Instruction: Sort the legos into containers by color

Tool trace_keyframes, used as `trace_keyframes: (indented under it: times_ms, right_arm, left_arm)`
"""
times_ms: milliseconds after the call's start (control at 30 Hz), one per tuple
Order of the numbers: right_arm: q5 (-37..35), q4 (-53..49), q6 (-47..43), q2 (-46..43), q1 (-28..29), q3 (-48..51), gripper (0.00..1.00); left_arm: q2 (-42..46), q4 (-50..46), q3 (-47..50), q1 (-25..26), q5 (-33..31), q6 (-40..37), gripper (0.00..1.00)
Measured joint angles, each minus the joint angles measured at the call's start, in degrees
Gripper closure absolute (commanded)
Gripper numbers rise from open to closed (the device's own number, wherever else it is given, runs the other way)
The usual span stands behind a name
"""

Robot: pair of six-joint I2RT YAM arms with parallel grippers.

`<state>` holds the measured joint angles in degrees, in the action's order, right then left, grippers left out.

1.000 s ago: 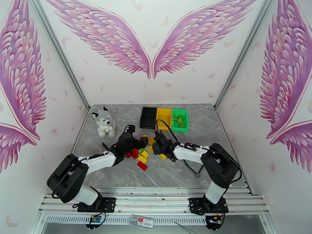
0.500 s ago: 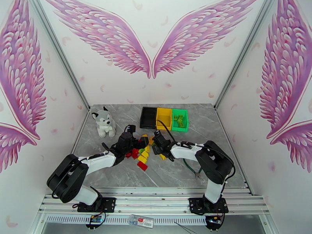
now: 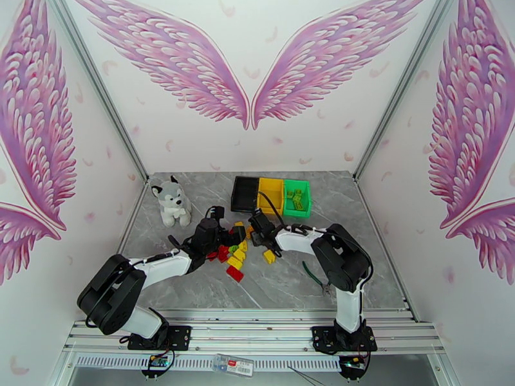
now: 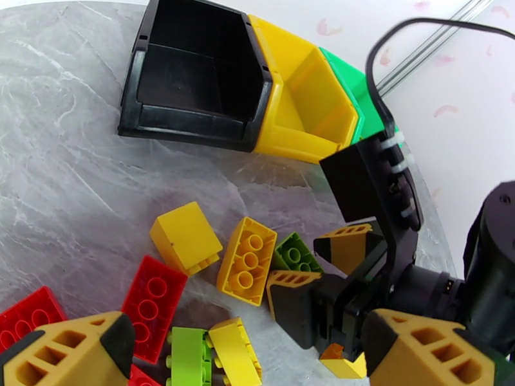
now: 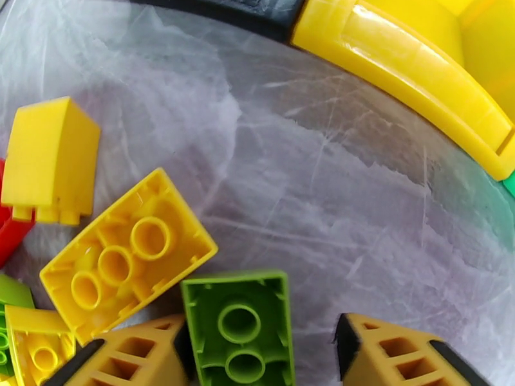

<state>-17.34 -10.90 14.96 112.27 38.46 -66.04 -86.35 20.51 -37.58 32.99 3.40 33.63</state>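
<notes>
Straddling an upside-down green plastic lego brick [image 5: 239,329], my right gripper [image 5: 257,332] stands partly apart: one finger touches the brick's side, the other is clear of it. Close on the touching side lie yellow lego bricks [image 5: 125,255]. Ahead, bare grey marble worktop [image 5: 322,188] runs to the yellow plastic bin [image 5: 399,65]. My left gripper [image 4: 248,336] gapes wide, holding nothing.
</notes>
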Motion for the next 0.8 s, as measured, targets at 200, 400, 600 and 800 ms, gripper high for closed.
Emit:
trace_keyframes:
  times_ms: [200, 400, 600, 800]
  right_arm:
    - [1.1, 0.4, 0.8, -2.3, -0.3, 2.6, 0.67]
    - [2.1, 0.8, 2.6, -9.2, -2.9, 6.8, 0.77]
    - [2.6, 1.8, 6.6, -15.6, -10.8, 8.1, 0.77]
    - [2.6, 1.0, 10.0, -17.0, -19.3, 6.1, 0.77]
  left_arm:
    - [0.0, -0.1, 0.0, 0.4, 0.2, -0.5, 0.01]
    - [-0.5, -2.6, -2.5, 5.1, -0.5, -3.7, 0.01]
    - [-0.5, -5.7, -5.9, 11.0, -4.0, -8.7, 0.01]
    - [-0.5, -8.1, -7.1, 13.7, -7.5, -12.3, 0.01]
